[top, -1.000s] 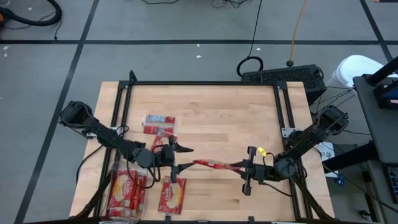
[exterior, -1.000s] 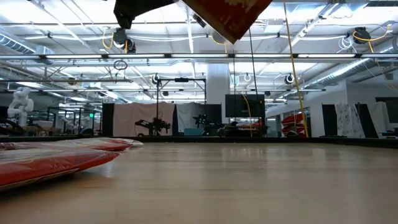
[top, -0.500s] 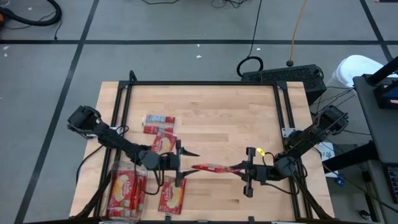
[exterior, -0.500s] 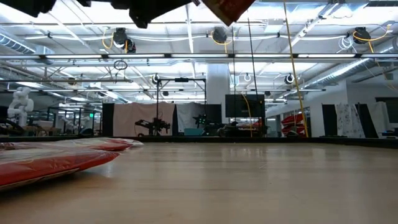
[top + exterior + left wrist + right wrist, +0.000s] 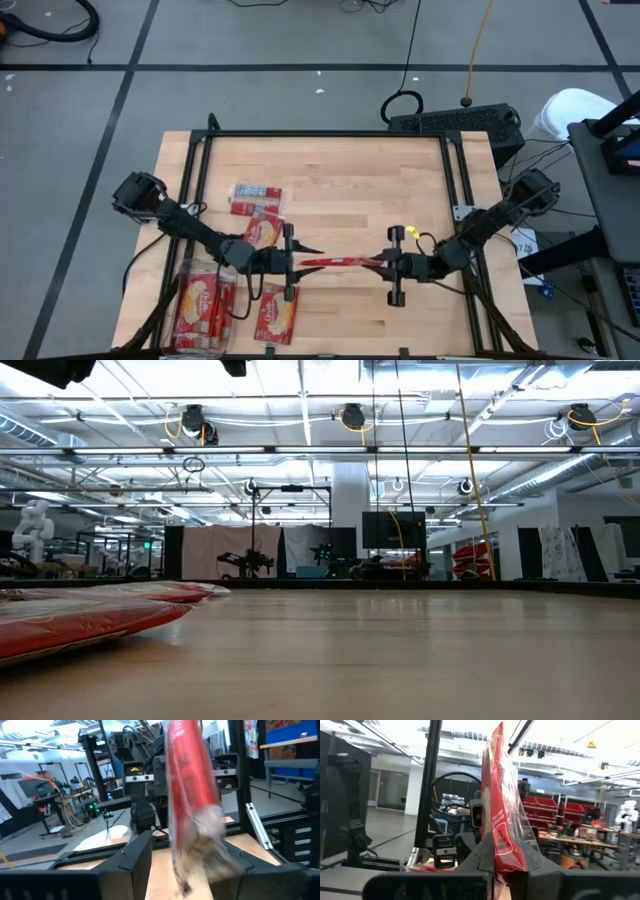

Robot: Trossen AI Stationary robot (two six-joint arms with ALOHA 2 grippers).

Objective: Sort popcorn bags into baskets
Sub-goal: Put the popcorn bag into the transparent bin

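A flat, crinkly red popcorn bag [image 5: 340,262] spans both grippers: right gripper [image 5: 383,265] clamps one end; left gripper [image 5: 298,263] fingers straddle the other, grip unclear.

My overhead camera looks straight down on the whole table [image 5: 340,180]. My low camera sits at tabletop level, facing across the wood into the room at 12 o'clock. Each wrist camera peers close along the raised bag [image 5: 340,262], facing the opposite arm; both share that bag [image 5: 192,780] [image 5: 502,820].
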